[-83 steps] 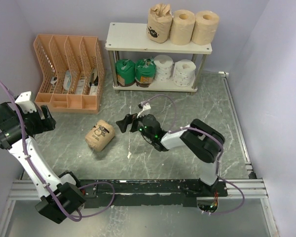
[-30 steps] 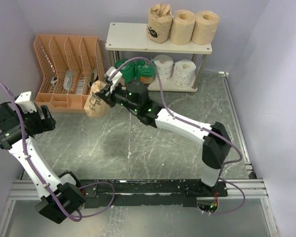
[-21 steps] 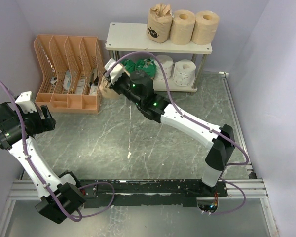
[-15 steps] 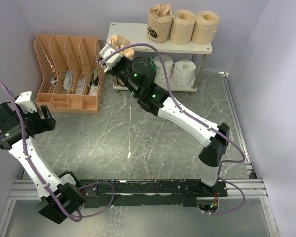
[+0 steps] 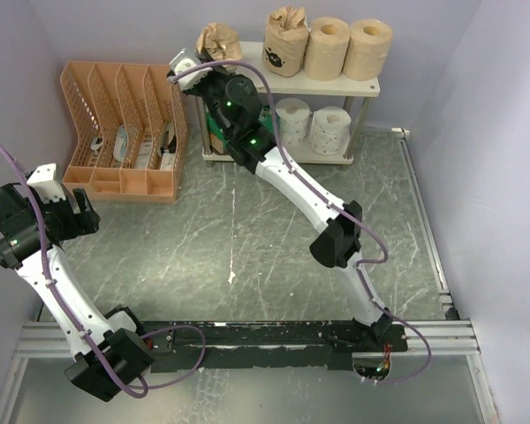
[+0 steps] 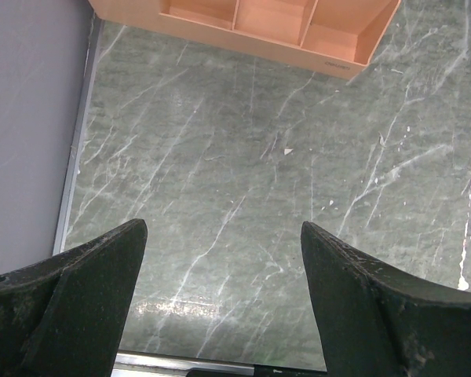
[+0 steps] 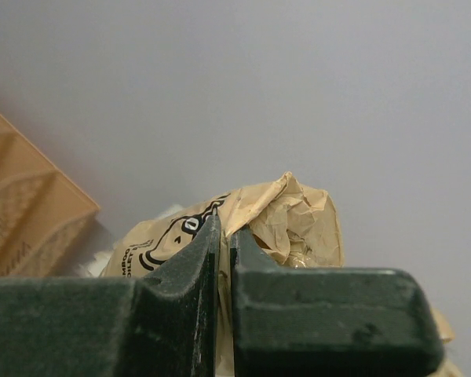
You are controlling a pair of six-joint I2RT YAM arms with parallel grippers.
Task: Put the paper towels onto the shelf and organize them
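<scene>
While my right arm reaches far over the table [image 5: 159, 256] to the left end of the shelf [image 5: 353, 87], my right pincer [image 5: 208, 64] is clenched. In the right wrist view its two fingers [image 7: 173, 314] are pressed almost together, with only a thin slit between them. The tips meet the wrapper of the printed roll [image 7: 251, 220], and they seem to pinch a fold of this tan paper with black print.

From above, the printed roll [image 5: 218, 40] is over the left back corner of the top board; I cannot tell if it rests on the board. On the same board, to the right, a second printed roll [image 5: 285, 34] and two plain tan rolls [image 5: 327, 49] stand close in a row. On the lower board are two white dotted rolls [image 5: 291, 119], and a green-topped roll [image 5: 217, 132] is partly hidden behind my arm. The orange file organizer [image 5: 124, 115] stands just beside the shelf, on its left.

My left pincer [image 6: 224, 290] is released, the jaws wide apart, above the table near the organizer's front edge.
</scene>
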